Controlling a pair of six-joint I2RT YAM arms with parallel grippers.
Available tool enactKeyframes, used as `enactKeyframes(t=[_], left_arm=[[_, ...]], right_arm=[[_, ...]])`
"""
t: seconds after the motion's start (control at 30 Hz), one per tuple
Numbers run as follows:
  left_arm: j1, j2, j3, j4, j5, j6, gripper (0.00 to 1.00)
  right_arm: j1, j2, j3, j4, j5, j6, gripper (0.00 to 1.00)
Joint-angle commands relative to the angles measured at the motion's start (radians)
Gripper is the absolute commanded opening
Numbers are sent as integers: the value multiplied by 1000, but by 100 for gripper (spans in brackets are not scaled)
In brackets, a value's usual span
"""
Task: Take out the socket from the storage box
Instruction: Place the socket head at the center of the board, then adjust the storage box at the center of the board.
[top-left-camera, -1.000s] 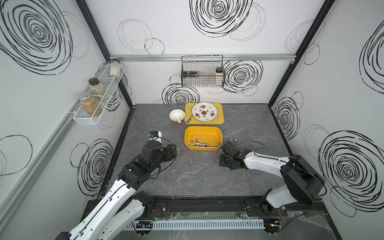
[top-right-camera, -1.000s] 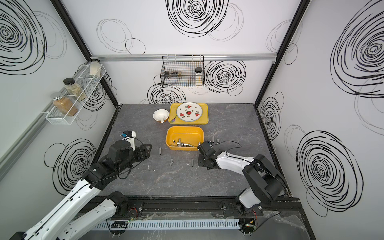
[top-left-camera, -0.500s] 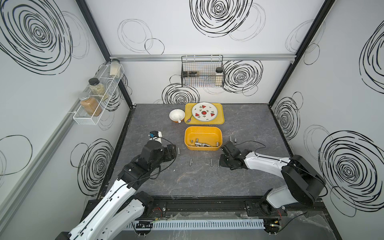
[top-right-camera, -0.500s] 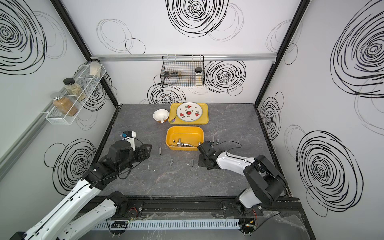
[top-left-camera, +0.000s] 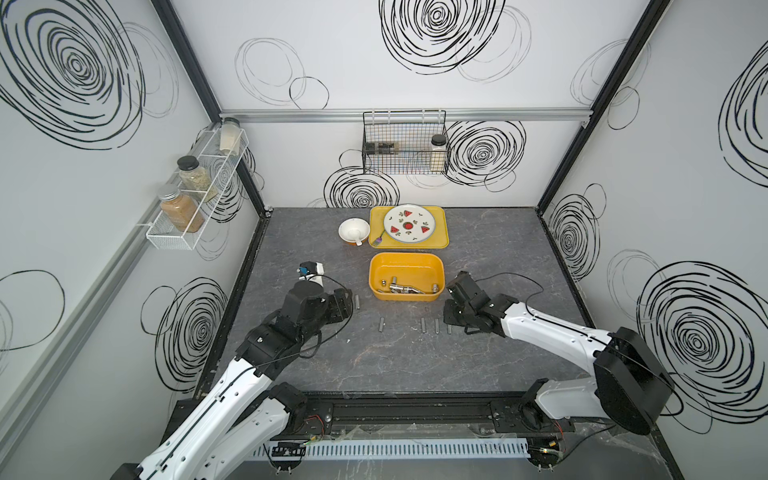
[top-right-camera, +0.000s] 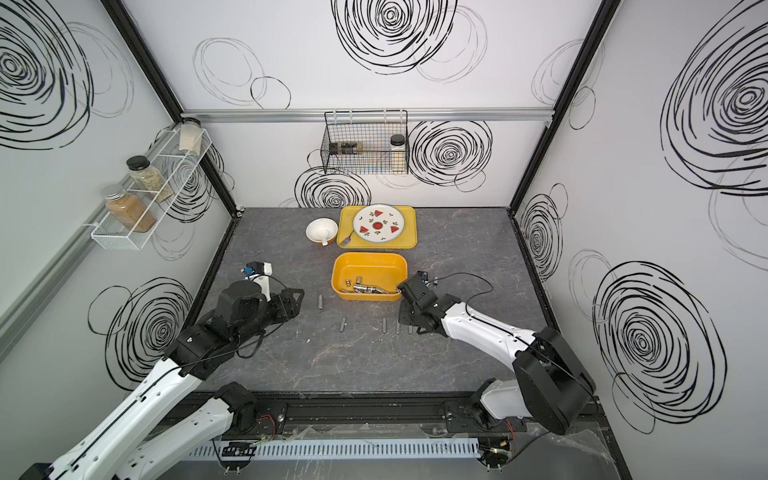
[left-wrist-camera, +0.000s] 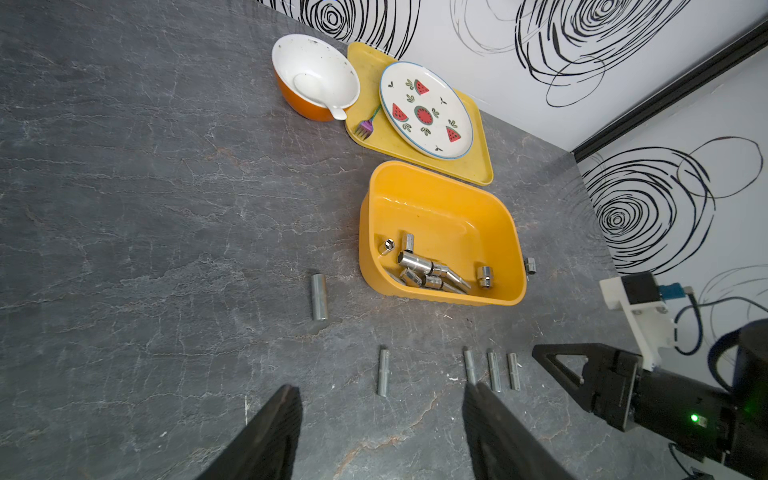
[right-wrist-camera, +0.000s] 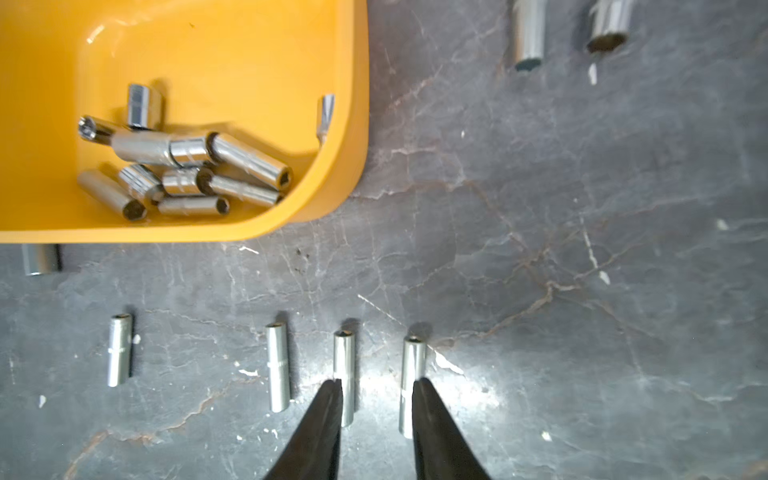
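Sockets (right-wrist-camera: 249, 160) lie in storage box (right-wrist-camera: 353, 104); right gripper (right-wrist-camera: 376, 381) parted — above table (right-wrist-camera: 582, 249).

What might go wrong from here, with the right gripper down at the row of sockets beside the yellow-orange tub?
1. The right gripper stands open, its fingertips close beside the end socket and the next socket. A sideways pull-away would likely roll one out of line.
2. The piled sockets overlap in one corner of the storage box. A grasp there could catch two at once, or slip off against the wall.
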Motion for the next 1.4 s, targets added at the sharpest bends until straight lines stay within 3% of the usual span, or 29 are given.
enactKeyframes(t=[0.0,0.5,0.77,1.2,1.37], left_arm=[[6,2,-6,27,-11,2,69],[-11,25,-6,21,-27,-5,69],[-23,32,-6,23,-24,-5,69],[-21,46,-6,31,9,5,69],[-17,44,-5,35,26,10,69]], right_arm=[[-16,15,48,-54,58,-51,35],[-83,73,200,-44,6,-189,42],[-119,266,378,-94,-11,-210,43],[-150,457,503,-143,67,-206,37],[-168,528,540,-162,29,-206,22]])
